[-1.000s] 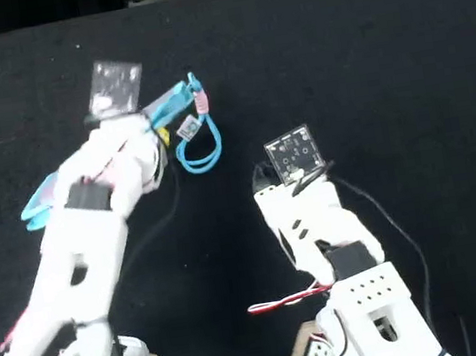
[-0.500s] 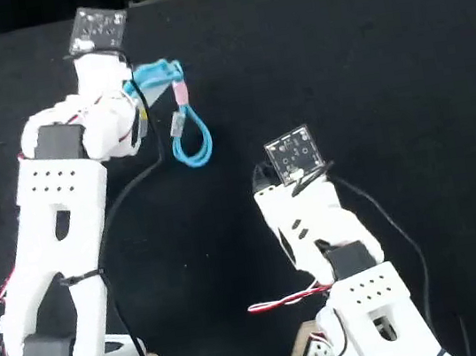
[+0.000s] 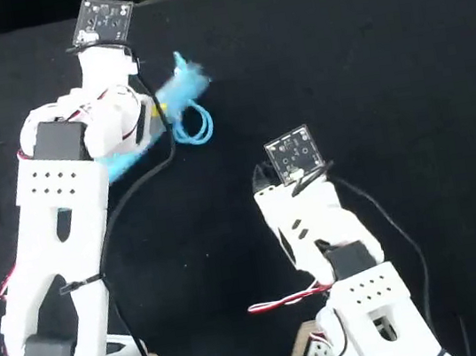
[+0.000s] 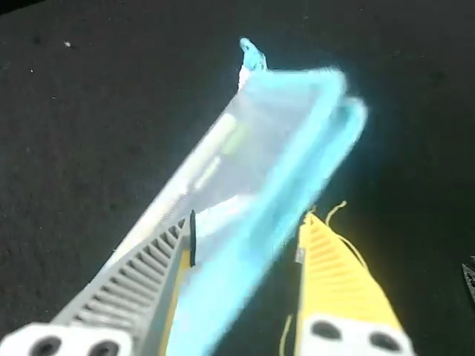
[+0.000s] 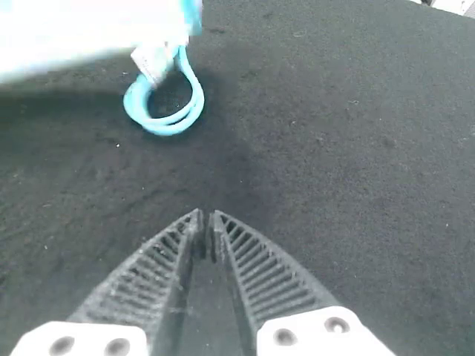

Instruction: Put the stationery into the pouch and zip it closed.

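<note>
From above, the left claw (image 3: pixel 155 112) is releasing the blue pouch (image 3: pixel 181 86), with its loop strap (image 3: pixel 195 131) hanging just beside the claw and the right claw (image 3: pixel 262 174) sitting well apart. In the left wrist view, the pouch (image 4: pixel 274 141) is sticking out beyond the grey and yellow fingers spread wide apart. In the right wrist view, the right claw (image 5: pixel 206 216) is showing its fingers pressed together and empty, with the strap (image 5: pixel 167 111) lying ahead of its tips over the black table (image 5: pixel 356 133).

My white plastic left arm (image 3: pixel 60 231) and right arm (image 3: pixel 316 220) carry black servo blocks (image 3: pixel 351 260), a red-and-white cable (image 3: pixel 283 301), square black circuit boards (image 3: pixel 295 155); ribbed grey fingers (image 5: pixel 249 259), one yellow finger (image 4: pixel 335 278).
</note>
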